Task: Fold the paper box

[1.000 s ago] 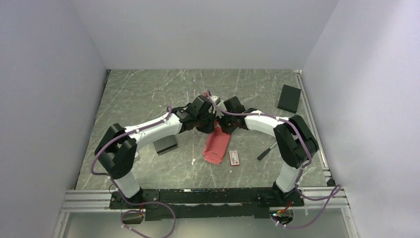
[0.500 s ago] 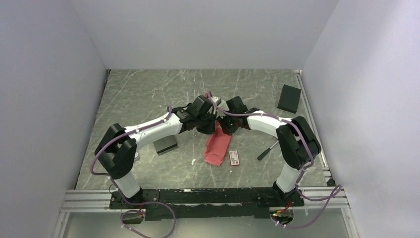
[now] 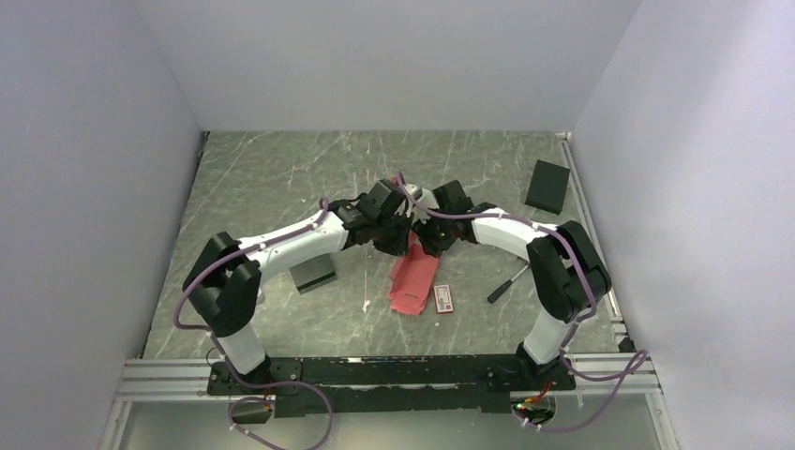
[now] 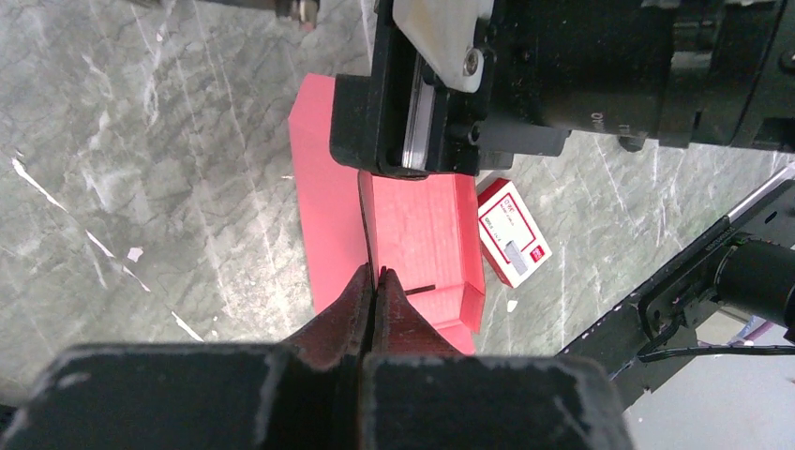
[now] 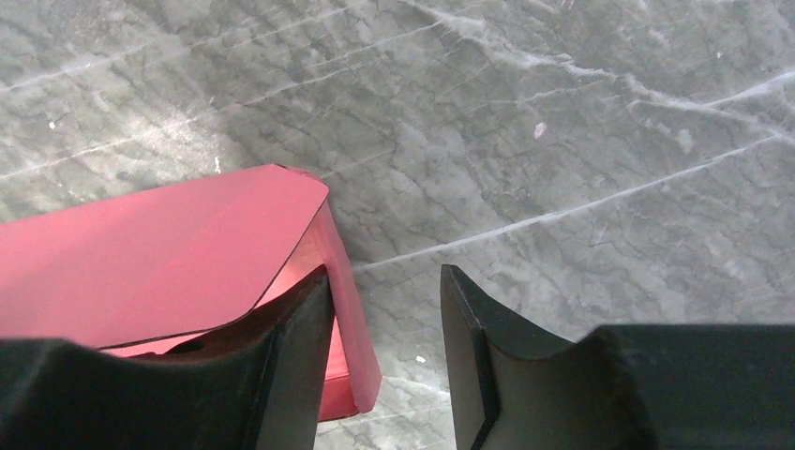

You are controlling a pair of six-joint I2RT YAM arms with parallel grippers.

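Jaws of the left gripper (image 4: 375, 281) are pressed together on a thin fold of the paper box (image 4: 417, 234), close to the end that is nearest to its own camera. I think this pinch serves as an anchor, so that the light cardboard does not slide or spring open while the other arm works on it.

The right gripper (image 5: 384, 277) stands just right of the left one, at the far end of the box, with its jaws spread and the end flap between them, not gripped. One finger (image 5: 300, 328) is just beside the rounded flap of the box and seems to touch its edge, while the other is over bare stone. Probably it is placed there to take or push this flap, but it holds nothing now.

The box itself is only partly folded. Its far end is up between the two grippers, and its near end reaches toward the arm bases in the middle of the worktop (image 3: 281, 178).

A small printed packet (image 4: 511, 232) lies just beside the box on the right side, near enough to get in the way if the box is swung. A black box (image 3: 547, 186) sits well apart, at the far right corner.
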